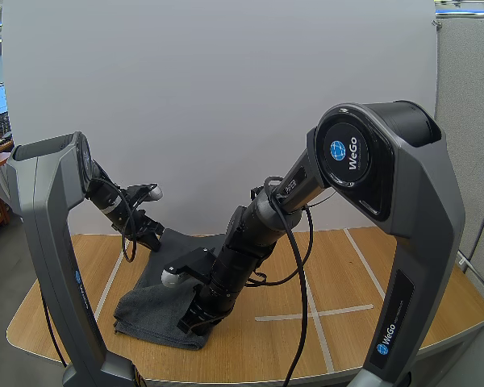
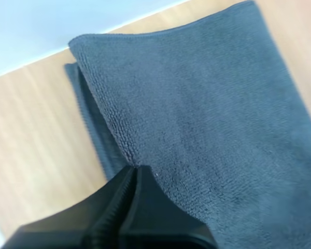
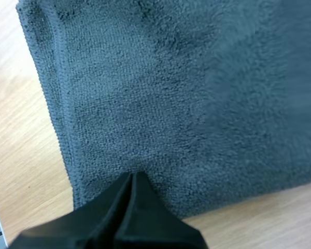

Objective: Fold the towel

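A dark grey towel point(image 1: 152, 305) lies folded on the wooden table point(image 1: 347, 274), left of centre. My left gripper point(image 1: 151, 235) hangs over the towel's far left corner. In the left wrist view its fingers point(image 2: 145, 207) lie together as one dark wedge, tip at the folded edge of the towel point(image 2: 207, 104), where a lower layer peeks out. My right gripper point(image 1: 190, 321) is down at the towel's near edge. Its fingers point(image 3: 140, 212) also form a shut wedge, just above the towel point(image 3: 171, 88) near a hemmed corner. Neither wedge shows cloth pinched between its tips.
Pale tape lines point(image 1: 306, 313) cross the table to the right of the towel. Bare wood lies on that right side and along the front edge. A plain white wall stands behind the table.
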You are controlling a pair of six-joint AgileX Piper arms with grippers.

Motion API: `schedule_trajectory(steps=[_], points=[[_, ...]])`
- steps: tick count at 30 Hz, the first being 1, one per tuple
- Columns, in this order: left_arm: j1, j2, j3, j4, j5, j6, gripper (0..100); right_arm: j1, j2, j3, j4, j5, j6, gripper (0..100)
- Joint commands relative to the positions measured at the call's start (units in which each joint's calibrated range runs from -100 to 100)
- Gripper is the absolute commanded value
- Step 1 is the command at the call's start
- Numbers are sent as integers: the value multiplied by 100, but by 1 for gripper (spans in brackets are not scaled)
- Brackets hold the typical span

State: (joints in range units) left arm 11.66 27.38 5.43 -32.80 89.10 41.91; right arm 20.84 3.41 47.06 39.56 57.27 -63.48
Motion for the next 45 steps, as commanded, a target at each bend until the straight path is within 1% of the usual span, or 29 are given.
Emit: schedule_trajectory(steps=[1, 6, 11, 14, 15, 16, 18, 19, 21, 22, 23, 29, 33, 35, 39, 41, 43, 45], points=[[-16, 104, -75, 307, -1037, 99, 0, 11, 187, 90, -164, -193, -42, 0], [-16, 330, -75, 267, -1040, 112, 0, 11, 187, 90, -164, -193, -42, 0], [-16, 373, -75, -201, -1040, 146, 0, 11, 187, 90, -176, -142, -42, 0], [-16, 362, -103, -261, -1007, 146, 1, 11, 241, 90, -176, -128, -42, 0], [-16, 362, -147, -261, -927, 135, 6, 11, 269, 90, -186, -108, -42, 0], [-16, 358, -179, -261, -824, 125, 13, 11, 269, 90, -186, -105, -42, 0], [-16, 358, -264, -261, -527, 111, 33, 11, 269, 90, -186, -105, -42, 0], [-16, 358, -325, -261, -325, 111, 49, 11, 269, 90, -186, -105, -42, 0], [-16, 330, -410, -271, -62, 111, 70, 11, 269, 90, -186, -105, -42, 0], [-16, 296, -442, -271, 79, 111, 83, 11, 269, 90, -176, -107, -42, 0], [-16, 236, -502, -271, 247, 111, 91, 11, 269, 90, -176, -107, -42, 0], [16, -359, -665, -271, 1090, 9, 90, 11, -13, 90, -186, -107, -51, 0], [16, -780, -630, -258, 1090, -4, 90, -13, -471, 90, -272, -88, -19, 0], [16, -968, -479, -258, 1090, -2, 86, -13, -770, 90, -442, -114, 133, 0], [16, -1161, -137, -258, 1090, 11, 80, -13, -1637, -73, -1146, -238, 741, 0], [16, -1265, 113, -258, 1090, 31, 77, -21, -1805, -217, -1409, -238, 973, 0], [16, -1377, 374, -248, 1090, 70, 71, -144, -1932, -468, -1498, -244, 1074, 0], [16, -1450, 560, -237, 1090, 107, 60, -362, -1886, -767, -1498, -244, 1093, 0]])
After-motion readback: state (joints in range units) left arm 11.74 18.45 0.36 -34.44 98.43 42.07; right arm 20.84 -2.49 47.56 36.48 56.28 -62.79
